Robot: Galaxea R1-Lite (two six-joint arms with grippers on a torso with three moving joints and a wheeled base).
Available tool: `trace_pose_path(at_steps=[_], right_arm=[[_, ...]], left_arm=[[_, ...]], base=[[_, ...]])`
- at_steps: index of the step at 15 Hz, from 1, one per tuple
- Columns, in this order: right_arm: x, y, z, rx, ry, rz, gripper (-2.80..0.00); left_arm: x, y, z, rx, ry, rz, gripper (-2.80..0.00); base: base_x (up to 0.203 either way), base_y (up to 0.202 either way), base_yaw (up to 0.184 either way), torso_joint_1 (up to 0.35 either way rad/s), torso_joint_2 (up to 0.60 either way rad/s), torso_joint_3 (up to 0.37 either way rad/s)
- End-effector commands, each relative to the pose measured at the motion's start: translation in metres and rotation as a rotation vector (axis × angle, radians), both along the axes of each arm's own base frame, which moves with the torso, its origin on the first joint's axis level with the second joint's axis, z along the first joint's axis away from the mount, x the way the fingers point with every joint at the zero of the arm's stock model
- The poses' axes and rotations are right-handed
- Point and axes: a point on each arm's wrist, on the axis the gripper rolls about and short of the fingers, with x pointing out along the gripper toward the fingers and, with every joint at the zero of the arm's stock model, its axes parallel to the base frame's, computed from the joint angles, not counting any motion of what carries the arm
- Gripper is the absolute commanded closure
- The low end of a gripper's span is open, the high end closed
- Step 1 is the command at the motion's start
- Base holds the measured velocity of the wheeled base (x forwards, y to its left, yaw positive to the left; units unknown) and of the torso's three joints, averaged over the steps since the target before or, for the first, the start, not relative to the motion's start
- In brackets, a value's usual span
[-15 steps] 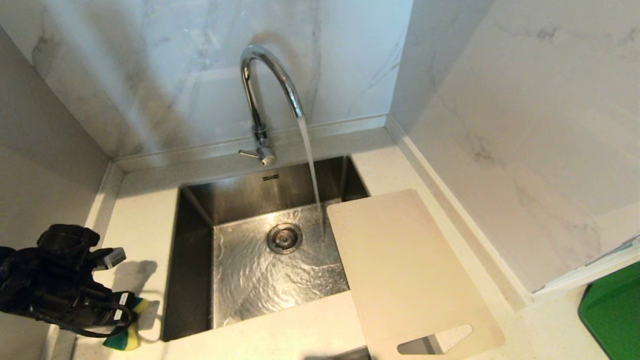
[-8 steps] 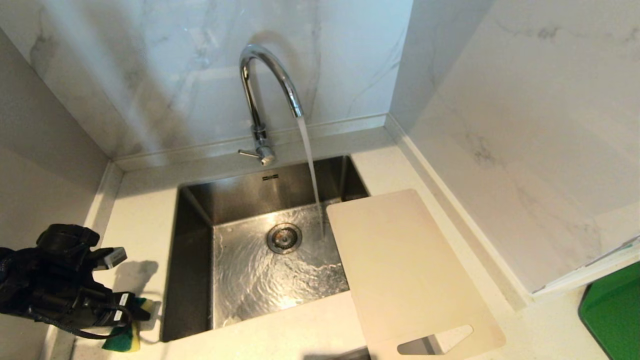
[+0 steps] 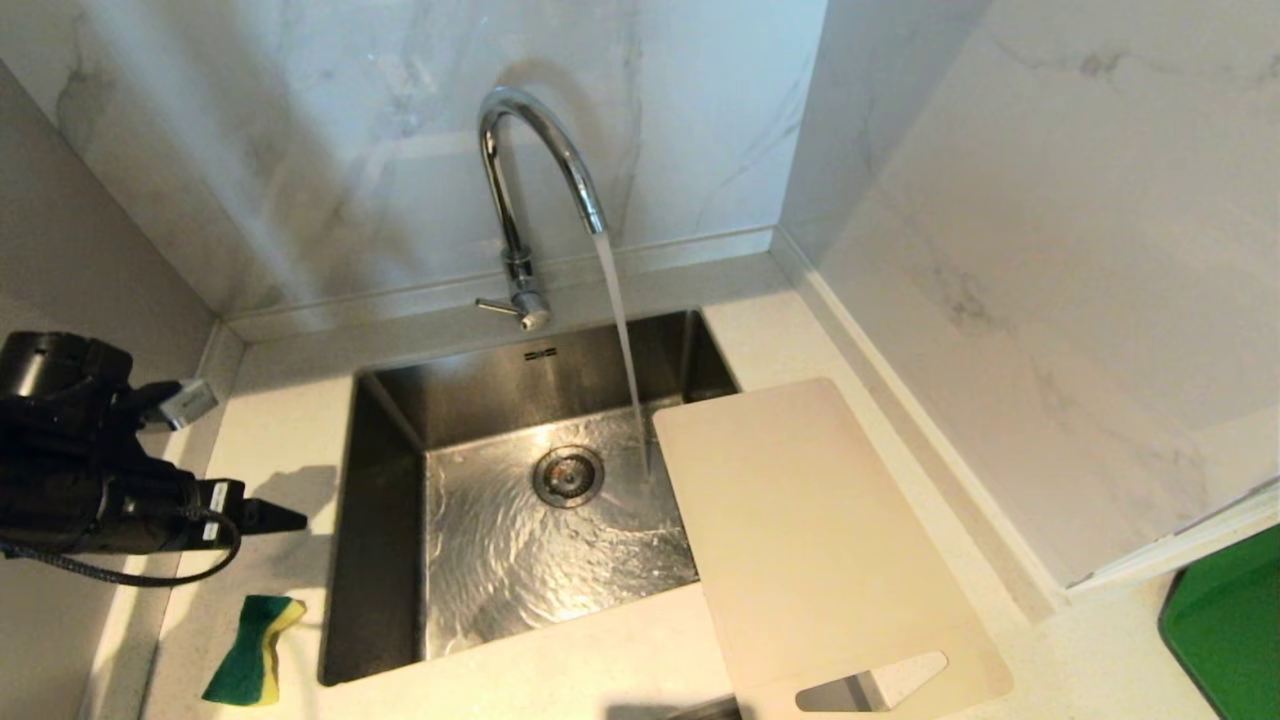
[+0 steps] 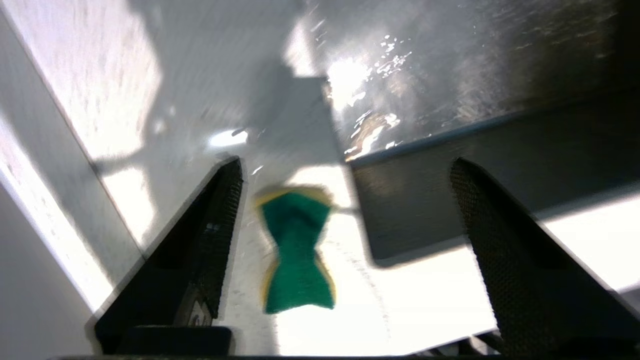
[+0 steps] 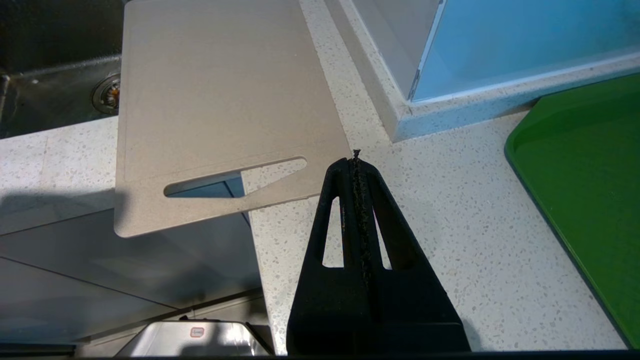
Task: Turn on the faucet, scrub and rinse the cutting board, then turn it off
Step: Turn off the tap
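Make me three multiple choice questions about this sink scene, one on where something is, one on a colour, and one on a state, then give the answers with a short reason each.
1. Where does the sponge lie?
A. On the counter left of the sink
B. In the sink
C. On the cutting board

2. What colour is the tray at the far right?
A. Blue
B. Green
C. Red

3. What is the faucet doing?
A. Running
B. Turned off
C. Dripping only

Answers:
1. A: the sponge rests on the white counter beside the sink's left wall, below the open left gripper.
2. B: its visible corner is plain green.
3. A: a steady stream falls from the spout into the rippling sink.
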Motion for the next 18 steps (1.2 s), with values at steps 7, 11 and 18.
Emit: trace_pose_path(at_steps=[7, 11, 18], right_arm=[[0.0, 0.0, 0.0, 0.0, 0.0, 0.0, 0.0], [0.0, 0.0, 0.0, 0.0, -0.001, 0.0, 0.0], [0.0, 0.0, 0.0, -0.002, -0.001, 0.0, 0.0]], left_arm=[[0.024, -0.081, 0.07, -0.047, -0.034, -0.156, 0.0], [0.051, -0.124, 0.075, -0.082, -0.06, -0.161, 0.0], [0.105, -0.134, 0.059, -0.433, -0.197, -0.3, 0.0]], base=[[0.0, 0.0, 0.0, 0.0, 0.0, 0.0], [0.0, 0.0, 0.0, 0.0, 0.0, 0.0], [0.0, 0.0, 0.0, 0.0, 0.0, 0.0]])
